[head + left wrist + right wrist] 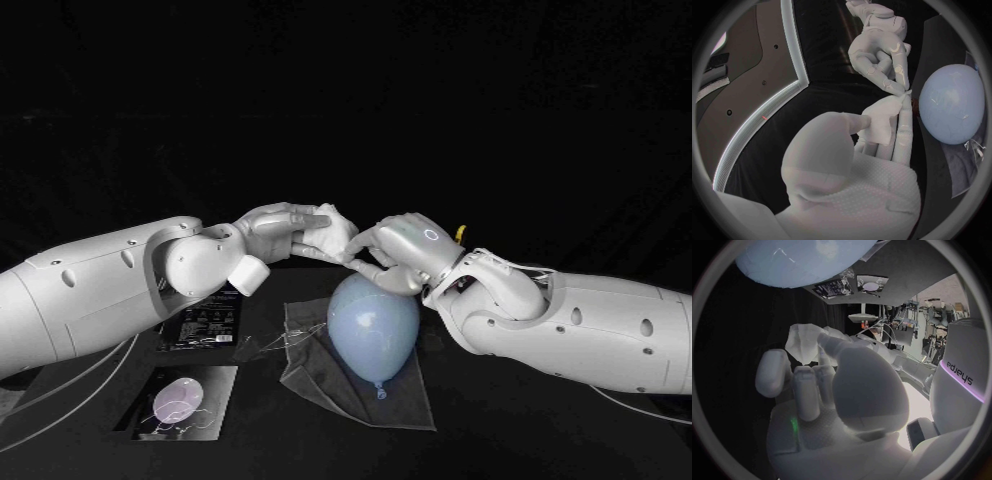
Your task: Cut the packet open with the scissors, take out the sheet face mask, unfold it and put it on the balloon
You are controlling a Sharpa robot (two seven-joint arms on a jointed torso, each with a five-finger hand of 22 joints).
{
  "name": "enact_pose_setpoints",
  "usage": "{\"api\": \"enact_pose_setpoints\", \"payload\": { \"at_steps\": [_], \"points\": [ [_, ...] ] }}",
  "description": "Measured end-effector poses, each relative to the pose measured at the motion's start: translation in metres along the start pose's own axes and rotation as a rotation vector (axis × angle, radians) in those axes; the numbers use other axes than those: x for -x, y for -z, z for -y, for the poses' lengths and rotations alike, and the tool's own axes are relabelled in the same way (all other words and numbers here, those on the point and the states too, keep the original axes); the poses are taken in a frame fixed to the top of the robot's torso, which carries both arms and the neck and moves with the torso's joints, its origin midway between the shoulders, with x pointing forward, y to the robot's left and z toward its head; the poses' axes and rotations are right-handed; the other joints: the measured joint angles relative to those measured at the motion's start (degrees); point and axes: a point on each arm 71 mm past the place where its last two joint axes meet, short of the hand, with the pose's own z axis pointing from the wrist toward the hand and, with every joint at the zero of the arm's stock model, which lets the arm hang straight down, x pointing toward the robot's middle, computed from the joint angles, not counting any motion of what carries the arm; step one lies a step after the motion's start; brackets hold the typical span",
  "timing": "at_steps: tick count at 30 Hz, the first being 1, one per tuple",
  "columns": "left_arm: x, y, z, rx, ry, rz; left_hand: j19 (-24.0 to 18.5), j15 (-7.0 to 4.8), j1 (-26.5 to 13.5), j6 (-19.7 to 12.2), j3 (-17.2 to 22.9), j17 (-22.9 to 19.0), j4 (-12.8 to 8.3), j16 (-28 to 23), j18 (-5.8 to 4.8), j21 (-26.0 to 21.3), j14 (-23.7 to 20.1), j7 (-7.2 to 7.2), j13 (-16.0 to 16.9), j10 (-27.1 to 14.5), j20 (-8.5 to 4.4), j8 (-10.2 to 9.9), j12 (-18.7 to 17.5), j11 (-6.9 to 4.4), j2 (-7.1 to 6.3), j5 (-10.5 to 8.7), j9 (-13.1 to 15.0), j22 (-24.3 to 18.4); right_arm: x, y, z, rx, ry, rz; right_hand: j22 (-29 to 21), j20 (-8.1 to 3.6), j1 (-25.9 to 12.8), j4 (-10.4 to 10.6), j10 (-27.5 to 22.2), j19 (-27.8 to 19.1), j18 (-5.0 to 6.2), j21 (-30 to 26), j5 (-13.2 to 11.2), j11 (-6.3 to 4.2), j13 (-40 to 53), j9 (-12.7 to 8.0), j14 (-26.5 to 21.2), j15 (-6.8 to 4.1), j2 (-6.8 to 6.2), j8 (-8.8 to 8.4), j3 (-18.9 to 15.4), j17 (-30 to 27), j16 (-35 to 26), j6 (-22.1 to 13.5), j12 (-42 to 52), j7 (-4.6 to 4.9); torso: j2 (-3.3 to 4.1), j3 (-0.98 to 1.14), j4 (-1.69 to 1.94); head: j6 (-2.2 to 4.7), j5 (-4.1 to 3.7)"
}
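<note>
My two hands meet just above the far end of the pale blue balloon (375,322), which lies on its side with its knot toward me. The left hand (293,232) pinches the folded white sheet face mask (879,122) between thumb and fingers. The right hand (405,250) pinches the mask's near right corner with its fingertips (900,90). The mask (336,222) is still a small folded wad between the hands. In the right wrist view the mask (806,342) shows past the right hand (826,390), with the balloon (804,260) beyond. The balloon (951,110) sits beside the left hand (861,165).
The balloon rests on a dark translucent cloth (325,375). Left of it lie a black packet piece (202,325) and, nearer me, a packet piece with a pale face picture (180,400). A small yellow object (460,233) shows behind the right wrist.
</note>
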Motion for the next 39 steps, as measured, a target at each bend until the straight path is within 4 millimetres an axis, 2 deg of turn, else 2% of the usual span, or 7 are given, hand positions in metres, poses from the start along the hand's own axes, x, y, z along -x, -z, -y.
{"api": "enact_pose_setpoints", "payload": {
  "at_steps": [4, 25, 27, 30, 33, 36, 39],
  "points": [
    [0.0, 0.0, 0.0, -0.001, 0.0, 0.002, 0.0, 0.0, 0.0, 0.1, 0.0, 0.0, 0.0, 0.0, 0.89, 0.0, 0.0, 0.09, 0.0, 0.0, 0.0, 0.1, 0.0, 0.01, 0.0, 0.0, -0.1, 0.0, -0.001, 0.002, 0.001, -0.011, 0.002, -0.035, 0.0, 0.0, 0.0, -0.1, 0.0, 0.0, 0.0, 0.0, -0.1, 0.0, 0.0, 0.0, 0.0, 0.0, 0.0, 0.63, 0.2, 0.0, 0.0, -0.1, 0.0, -0.06, 0.01, 0.0, 0.0, -0.08, -0.02],
    [0.002, 0.002, 0.0, -0.009, 0.001, 0.007, 0.0, -0.18, 0.0, 0.3, 0.3, 0.0, 0.0, 0.0, 0.88, 0.0, 0.2, -0.09, 0.0, 0.2, 0.0, 0.1, 0.0, -0.21, -0.03, -0.13, -0.1, 0.0, 0.009, 0.022, 0.012, -0.063, 0.002, -0.027, 0.0, 0.01, -0.9, 0.0, 0.0, 0.0, -0.02, 0.0, 0.2, 0.0, 0.0, 0.8, 0.0, 0.01, -0.87, 1.67, 0.9, 0.0, 0.0, -1.2, -0.7, -0.04, -0.02, -0.04, 0.02, 0.15, -0.09],
    [0.002, 0.002, 0.0, -0.009, 0.001, 0.007, 0.0, -0.18, 0.0, 0.3, 0.3, 0.0, 0.0, 0.0, 0.87, 0.0, 0.2, -0.09, 0.0, 0.3, 0.0, 0.1, 0.0, -0.11, -0.03, -0.18, -0.1, 0.0, 0.01, 0.022, 0.012, -0.062, -0.003, -0.005, 0.0, 0.01, -1.1, -0.2, 0.0, 0.0, -0.01, -0.3, 0.2, 0.0, 0.0, 2.6, 0.0, 0.01, -1.35, 1.83, 1.1, 0.0, 0.0, -1.8, -1.1, -0.02, -0.01, -0.01, 0.01, 0.15, -0.09],
    [0.002, 0.002, 0.0, -0.01, 0.001, 0.007, 0.0, -0.18, 0.0, 0.3, 0.3, 0.0, 0.0, 0.0, 0.86, 0.0, 0.2, -0.09, 0.0, 0.4, 0.0, 0.0, 0.0, -0.03, -0.03, -0.18, -0.1, 0.0, 0.013, 0.023, 0.013, -0.062, -0.009, 0.028, 0.0, -0.13, -1.3, -0.6, -0.1, -1.6, -0.02, -3.2, 0.4, -0.04, 0.0, 5.5, 0.0, 0.01, -3.17, 2.19, 0.6, 0.0, -0.1, -3.2, -4.1, 0.38, 0.01, 0.0, 0.01, 0.18, -0.17],
    [0.002, 0.002, 0.0, -0.011, 0.002, 0.007, 0.0, -0.18, 0.0, 0.3, 0.3, 0.0, 0.0, 0.0, 0.85, 0.0, 0.2, -0.09, 0.0, 0.4, 0.0, 0.1, 0.0, -0.03, -0.03, -0.19, -0.1, 0.0, 0.013, 0.023, 0.015, -0.063, -0.012, 0.055, 0.0, 0.12, -1.4, -0.9, -0.5, -5.1, 0.11, -8.5, 0.4, 0.77, 0.0, 5.5, -0.1, 0.18, -5.29, 0.93, 0.3, 0.0, -1.6, -5.1, -8.8, 1.25, 0.02, -0.01, 0.0, 0.18, -0.24],
    [0.002, 0.002, 0.0, -0.011, 0.002, 0.006, 0.0, -0.18, 0.0, 0.3, 0.3, 0.0, 0.0, 0.0, 0.84, 0.0, 0.2, -0.09, 0.0, 0.4, 0.0, 0.2, 0.0, -0.02, -0.03, -0.2, -0.2, 0.0, 0.01, 0.024, 0.018, -0.067, -0.014, 0.078, 0.0, 0.5, -1.8, -0.5, -2.0, -7.8, 1.38, -12.6, 0.4, 1.81, 0.0, 4.9, -0.1, 0.74, -6.98, -0.18, -0.3, 0.0, -2.8, -6.6, -12.4, 2.17, 0.03, -0.01, 0.0, 0.12, -0.25],
    [0.002, 0.003, 0.0, -0.012, 0.002, 0.005, 0.0, -0.18, 0.0, 0.3, 0.3, 0.0, 0.0, 0.0, 0.84, 0.0, 0.2, -0.09, 0.0, 0.4, 0.0, 0.2, 0.0, -0.03, -0.03, -0.06, -0.2, 0.0, 0.006, 0.024, 0.018, -0.068, -0.016, 0.095, -1.1, 1.06, -2.5, 0.2, -4.3, -10.7, 1.77, -17.1, 0.4, 2.27, 0.0, 4.5, 0.0, 1.34, -8.62, -1.01, -1.3, 0.0, -4.0, -8.1, -16.0, 2.94, 0.03, -0.01, 0.01, 0.07, -0.25]
  ]
}}
